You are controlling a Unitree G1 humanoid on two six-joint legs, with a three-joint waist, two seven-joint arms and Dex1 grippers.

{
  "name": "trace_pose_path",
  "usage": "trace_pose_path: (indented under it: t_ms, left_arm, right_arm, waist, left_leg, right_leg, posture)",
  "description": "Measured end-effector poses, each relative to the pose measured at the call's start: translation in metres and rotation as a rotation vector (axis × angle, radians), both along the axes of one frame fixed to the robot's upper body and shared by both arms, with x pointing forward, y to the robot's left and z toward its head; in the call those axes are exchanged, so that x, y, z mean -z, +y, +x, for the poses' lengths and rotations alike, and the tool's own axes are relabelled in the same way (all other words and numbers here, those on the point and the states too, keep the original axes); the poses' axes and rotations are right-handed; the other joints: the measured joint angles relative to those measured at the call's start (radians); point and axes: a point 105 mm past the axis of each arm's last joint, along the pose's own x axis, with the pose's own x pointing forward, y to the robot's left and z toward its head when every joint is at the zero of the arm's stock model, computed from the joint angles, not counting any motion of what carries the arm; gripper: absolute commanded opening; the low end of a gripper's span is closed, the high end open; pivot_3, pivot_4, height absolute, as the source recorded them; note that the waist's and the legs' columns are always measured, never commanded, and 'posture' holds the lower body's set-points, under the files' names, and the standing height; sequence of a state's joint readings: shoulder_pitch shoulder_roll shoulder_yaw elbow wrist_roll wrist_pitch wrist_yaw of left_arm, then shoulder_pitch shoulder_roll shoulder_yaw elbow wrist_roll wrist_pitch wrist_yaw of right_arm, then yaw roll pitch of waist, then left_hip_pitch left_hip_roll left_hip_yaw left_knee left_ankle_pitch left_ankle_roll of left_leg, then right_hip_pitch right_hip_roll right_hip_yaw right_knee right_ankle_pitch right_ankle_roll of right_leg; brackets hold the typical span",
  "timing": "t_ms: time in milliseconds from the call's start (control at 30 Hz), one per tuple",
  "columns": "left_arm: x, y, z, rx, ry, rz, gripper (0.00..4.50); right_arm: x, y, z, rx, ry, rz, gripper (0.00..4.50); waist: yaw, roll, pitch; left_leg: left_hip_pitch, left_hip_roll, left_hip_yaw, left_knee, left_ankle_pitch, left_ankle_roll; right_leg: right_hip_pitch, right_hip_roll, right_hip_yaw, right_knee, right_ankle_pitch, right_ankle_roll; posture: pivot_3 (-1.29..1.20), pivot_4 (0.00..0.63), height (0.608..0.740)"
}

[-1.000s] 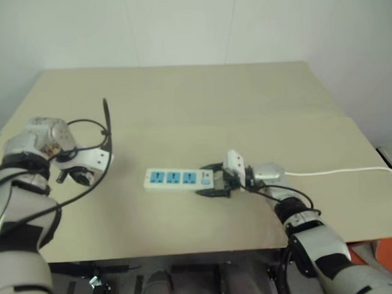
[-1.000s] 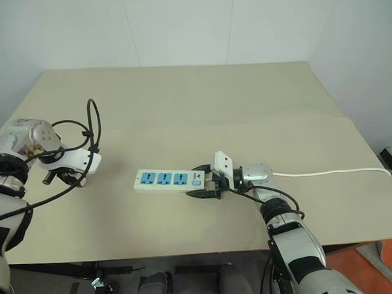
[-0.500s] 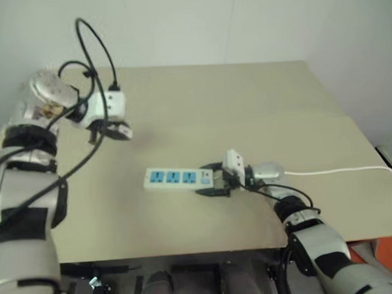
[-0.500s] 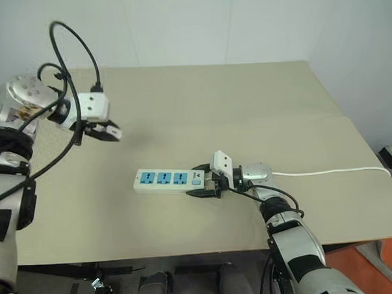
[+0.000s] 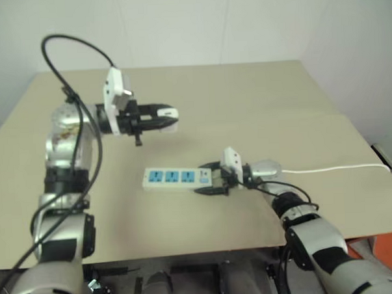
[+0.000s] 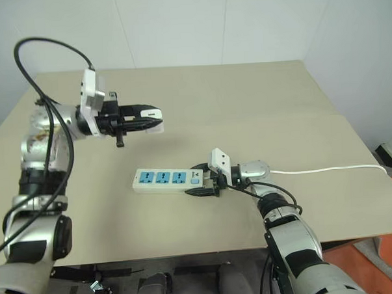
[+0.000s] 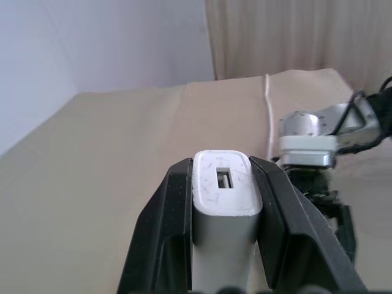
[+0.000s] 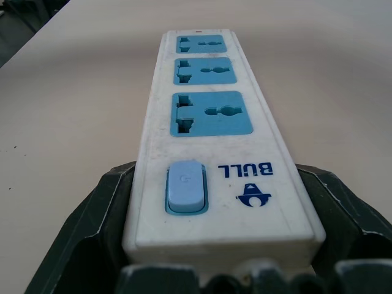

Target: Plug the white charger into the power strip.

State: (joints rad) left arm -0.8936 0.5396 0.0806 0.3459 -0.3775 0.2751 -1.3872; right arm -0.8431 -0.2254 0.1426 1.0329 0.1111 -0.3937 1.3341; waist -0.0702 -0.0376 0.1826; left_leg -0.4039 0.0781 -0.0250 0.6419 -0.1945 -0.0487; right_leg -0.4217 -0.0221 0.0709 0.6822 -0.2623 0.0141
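The left gripper [image 6: 146, 118] has the charger [image 7: 224, 196] clamped, level above the bench [image 6: 200, 88] toward its back-left. The right gripper [image 6: 203, 181] pinches the strip [image 6: 168, 179] at its switch end, mid-bench. Even with the charger upright, it could meet a socket skewed, skid off, or shove the strip loose.

Overhead head pair, two close wrist views

White charger [image 7: 223, 195] between black fingers [image 7: 164, 226] of the left gripper [image 6: 149, 116]. White strip [image 8: 208, 135] with three blue sockets, pale blue switch [image 8: 185, 186] and blue lettering, on a beige table [image 6: 246, 106]; white cord [image 6: 327, 170].
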Motion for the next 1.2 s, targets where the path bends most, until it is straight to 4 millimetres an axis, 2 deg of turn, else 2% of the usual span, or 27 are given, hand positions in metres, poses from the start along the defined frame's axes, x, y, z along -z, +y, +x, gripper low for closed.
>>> trace_pose_path:
  t_ms: [167,300,600,933,1200]
  left_arm:
    - [0.009,-0.01,-0.016,0.063,0.07,-0.087,1.03]
    - [0.034,-0.01,-0.023,0.102,0.214,-0.117,1.03]
    - [0.072,-0.017,-0.037,0.195,0.282,-0.031,1.03]
    - [0.095,-0.019,-0.034,0.211,0.265,0.014,1.03]
    - [0.102,-0.016,-0.026,0.21,0.239,0.022,1.03]
  right_arm:
    - [0.001,0.002,-0.001,-0.003,-0.007,-0.002,3.41]
    - [0.001,0.004,-0.001,-0.004,-0.007,-0.001,3.41]
    - [0.001,0.003,-0.001,-0.003,-0.007,-0.001,3.41]
    - [0.001,0.004,-0.001,-0.002,-0.007,0.0,3.41]
    - [0.001,0.003,-0.001,-0.002,-0.008,-0.001,3.41]
  waist:
    - [-0.003,0.0,0.0]
    - [-0.006,0.0,0.0]
    - [-0.005,0.0,0.0]
    - [-0.005,0.0,0.0]
    - [-0.004,0.0,0.0]
  left_leg:
    - [0.002,0.0,0.0,0.0,0.0,0.0]
    - [0.003,0.0,0.0,0.0,0.0,0.0]
    - [0.003,0.0,0.0,0.0,0.0,0.0]
    - [0.003,0.0,0.0,0.0,0.0,0.0]
    - [0.003,0.0,0.0,0.0,0.0,0.0]
  right_leg:
    - [0.001,0.0,0.0,0.0,0.0,0.0]
    - [0.001,0.001,0.001,0.0,0.0,0.0]
    - [0.002,0.001,0.001,0.0,0.0,0.0]
    - [0.002,0.001,0.001,0.0,0.0,0.0]
    - [0.002,0.001,0.001,0.0,0.0,0.0]
  posture:
    - [0.0,0.15,0.74]
    - [0.0,0.15,0.74]
    - [0.0,0.15,0.74]
    - [0.0,0.15,0.74]
    - [0.0,0.15,0.74]
